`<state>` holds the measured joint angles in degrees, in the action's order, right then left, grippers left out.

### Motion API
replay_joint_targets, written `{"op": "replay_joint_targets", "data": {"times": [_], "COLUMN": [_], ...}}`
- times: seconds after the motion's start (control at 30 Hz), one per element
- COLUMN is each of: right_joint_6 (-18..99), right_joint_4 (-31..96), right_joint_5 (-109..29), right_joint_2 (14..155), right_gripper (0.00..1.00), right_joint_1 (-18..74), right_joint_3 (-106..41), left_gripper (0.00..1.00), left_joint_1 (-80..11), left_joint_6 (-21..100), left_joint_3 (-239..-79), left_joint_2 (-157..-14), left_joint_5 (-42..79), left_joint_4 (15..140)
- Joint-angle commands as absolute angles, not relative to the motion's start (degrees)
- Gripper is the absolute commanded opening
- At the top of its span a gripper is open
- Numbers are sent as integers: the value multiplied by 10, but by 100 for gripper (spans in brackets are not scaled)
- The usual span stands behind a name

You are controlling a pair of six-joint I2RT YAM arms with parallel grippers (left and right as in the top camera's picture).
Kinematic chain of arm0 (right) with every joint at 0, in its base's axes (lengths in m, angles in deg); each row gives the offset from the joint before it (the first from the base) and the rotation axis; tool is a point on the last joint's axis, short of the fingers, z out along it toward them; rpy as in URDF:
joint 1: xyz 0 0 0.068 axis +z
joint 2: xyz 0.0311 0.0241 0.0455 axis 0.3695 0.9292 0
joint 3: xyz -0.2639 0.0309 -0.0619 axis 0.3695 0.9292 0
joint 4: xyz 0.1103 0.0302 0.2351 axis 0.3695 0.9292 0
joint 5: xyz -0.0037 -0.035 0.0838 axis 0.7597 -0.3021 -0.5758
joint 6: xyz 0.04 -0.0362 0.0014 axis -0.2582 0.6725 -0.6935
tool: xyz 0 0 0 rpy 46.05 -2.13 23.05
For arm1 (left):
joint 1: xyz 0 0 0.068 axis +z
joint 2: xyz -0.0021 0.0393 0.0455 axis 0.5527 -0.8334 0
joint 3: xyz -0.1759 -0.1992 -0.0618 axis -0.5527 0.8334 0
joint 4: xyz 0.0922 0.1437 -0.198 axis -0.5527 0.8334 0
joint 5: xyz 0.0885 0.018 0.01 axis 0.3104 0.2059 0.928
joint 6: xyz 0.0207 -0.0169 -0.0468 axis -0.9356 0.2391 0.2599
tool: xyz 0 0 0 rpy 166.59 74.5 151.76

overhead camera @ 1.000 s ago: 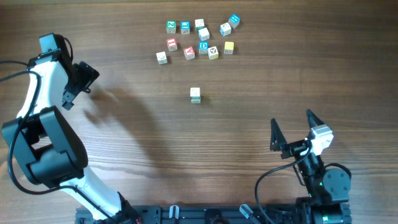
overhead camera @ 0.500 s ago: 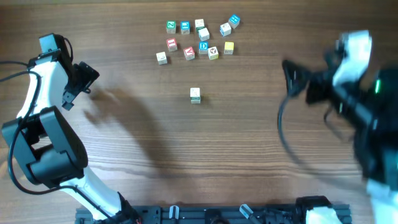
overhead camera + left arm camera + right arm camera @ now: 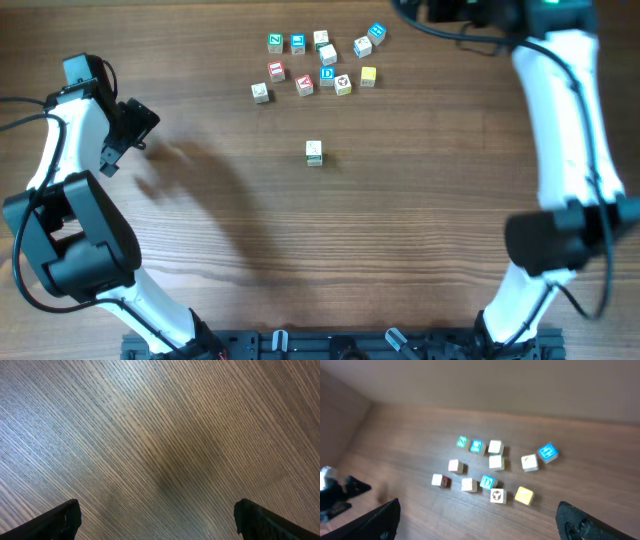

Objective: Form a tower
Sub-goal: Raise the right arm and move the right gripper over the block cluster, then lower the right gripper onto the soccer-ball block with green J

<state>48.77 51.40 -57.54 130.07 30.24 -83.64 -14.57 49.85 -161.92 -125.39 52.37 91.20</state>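
Several small letter cubes (image 3: pixel 327 55) lie loose in a cluster at the far middle of the table, among them a yellow cube (image 3: pixel 368 76) and a blue one (image 3: pixel 376 33). The right wrist view shows the same cluster (image 3: pixel 496 462), with the yellow cube (image 3: pixel 524 495) nearest. One white cube stands on a green one nearer the centre. They form a two-cube tower. My left gripper (image 3: pixel 126 140) hangs open over bare wood (image 3: pixel 157 521) at the far left. My right gripper (image 3: pixel 480 525) is open and empty, high on the near side of the cluster.
The right arm (image 3: pixel 565 130) reaches along the right side towards the table's far edge. The left arm's base (image 3: pixel 234 343) takes up the near left corner. A wall rises behind the table (image 3: pixel 485 380).
The right arm has swung from the near right corner up to the far right, its camera now looking down on the cluster. The left arm and all cubes have stayed put.
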Motion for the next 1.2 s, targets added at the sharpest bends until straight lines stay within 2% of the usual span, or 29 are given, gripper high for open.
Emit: {"op": "replay_joint_targets", "data": {"times": [0.0, 0.03, 0.07, 0.1, 0.2, 0.23, 0.33, 0.4, 0.53, 0.7, 0.8, 0.97, 1.17], "right_joint_6": [425, 399, 388, 395, 444, 476, 515, 520, 527, 530, 530, 530, 530], "right_joint_4": [504, 499, 497, 496, 499, 498, 496, 491, 472, 474, 470, 450, 454], "right_joint_5": [-592, -595, -595, -588, -515, -463, -388, -344, -338, -238, -238, -256, -258], "right_joint_2": [1371, 1395, 1418, 1439, 1492, 1515, 1543, 1561, 1585, 1587, 1587, 1586, 1586], "right_gripper": [93, 71, 40, 29, 42, 52, 59, 70, 69, 65, 54, 49, 31], "right_joint_1": [321, 327, 335, 343, 378, 401, 431, 445, 450, 449, 449, 449, 449], "right_joint_3": [-846, -846, -846, -846, -846, -846, -846, -846, -846, -845, -845, -845, -845], "left_gripper": [100, 100, 100, 100, 100, 100, 100, 100, 100, 100, 100, 100, 100], "left_joint_1": [-144, -144, -144, -144, -144, -144, -144, -144, -144, -144, -144, -144, -144], "left_joint_6": [500, 500, 500, 500, 500, 500, 500, 500, 500, 500, 500, 500, 500], "left_joint_3": [-1625, -1625, -1625, -1625, -1625, -1625, -1625, -1625, -1625, -1625, -1625, -1625, -1625], "left_joint_2": [-1242, -1242, -1242, -1242, -1242, -1242, -1242, -1242, -1242, -1242, -1242, -1242, -1242], "left_joint_5": [529, 529, 529, 529, 529, 529, 529, 529, 529, 529, 529, 529, 529], "left_joint_4": [912, 912, 912, 912, 912, 912, 912, 912, 912, 912, 912, 912, 912]}}
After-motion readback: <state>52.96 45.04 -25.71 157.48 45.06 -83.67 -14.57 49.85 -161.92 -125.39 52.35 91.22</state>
